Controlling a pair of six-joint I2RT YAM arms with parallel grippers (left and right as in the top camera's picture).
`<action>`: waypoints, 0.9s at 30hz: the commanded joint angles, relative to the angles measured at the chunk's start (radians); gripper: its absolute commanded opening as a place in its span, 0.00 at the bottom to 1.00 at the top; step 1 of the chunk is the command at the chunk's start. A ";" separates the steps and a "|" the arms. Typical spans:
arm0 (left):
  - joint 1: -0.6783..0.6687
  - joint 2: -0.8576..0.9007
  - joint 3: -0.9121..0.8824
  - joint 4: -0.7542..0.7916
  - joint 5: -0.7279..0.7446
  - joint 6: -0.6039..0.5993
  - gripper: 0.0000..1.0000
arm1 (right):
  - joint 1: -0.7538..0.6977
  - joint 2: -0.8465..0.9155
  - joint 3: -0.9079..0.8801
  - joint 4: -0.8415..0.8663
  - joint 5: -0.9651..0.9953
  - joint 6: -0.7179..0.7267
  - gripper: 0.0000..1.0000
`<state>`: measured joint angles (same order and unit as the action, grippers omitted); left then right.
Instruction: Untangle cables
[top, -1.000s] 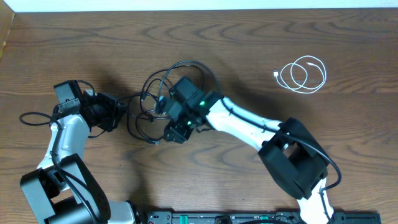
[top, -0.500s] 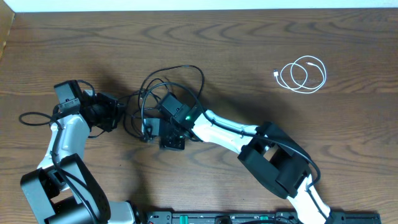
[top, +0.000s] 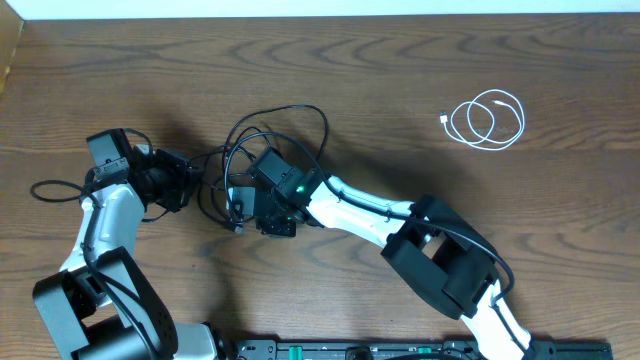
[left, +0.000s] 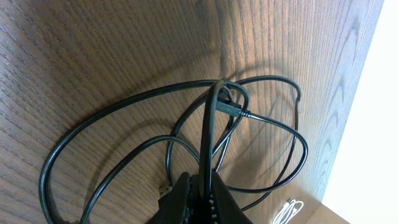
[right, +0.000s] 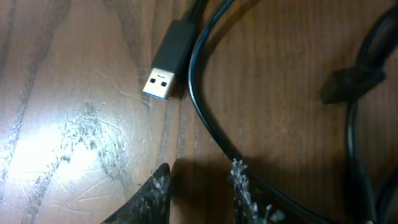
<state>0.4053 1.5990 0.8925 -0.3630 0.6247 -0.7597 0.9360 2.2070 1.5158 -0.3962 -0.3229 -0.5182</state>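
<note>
Left jaws clamp black cable (left: 206, 137); right jaws gape beside it

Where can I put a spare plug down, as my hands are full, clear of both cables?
Bare wood: between the black cable and the white cable, along the far edge of the table, and right of the right arm. Crowded: centre-left, where black loops lie between the left end effector and the right end effector.
</note>
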 joint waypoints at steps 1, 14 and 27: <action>0.001 -0.002 -0.007 -0.002 -0.009 -0.004 0.08 | 0.010 -0.072 0.005 0.023 0.018 0.000 0.31; 0.001 -0.002 -0.007 -0.003 -0.009 -0.004 0.08 | 0.008 -0.002 0.001 0.091 0.018 0.001 0.38; 0.007 -0.002 -0.007 -0.002 -0.024 -0.004 0.08 | -0.023 0.059 0.014 -0.053 0.033 0.102 0.11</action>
<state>0.4057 1.5990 0.8925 -0.3626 0.6231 -0.7597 0.9363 2.2356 1.5307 -0.3565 -0.3229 -0.4789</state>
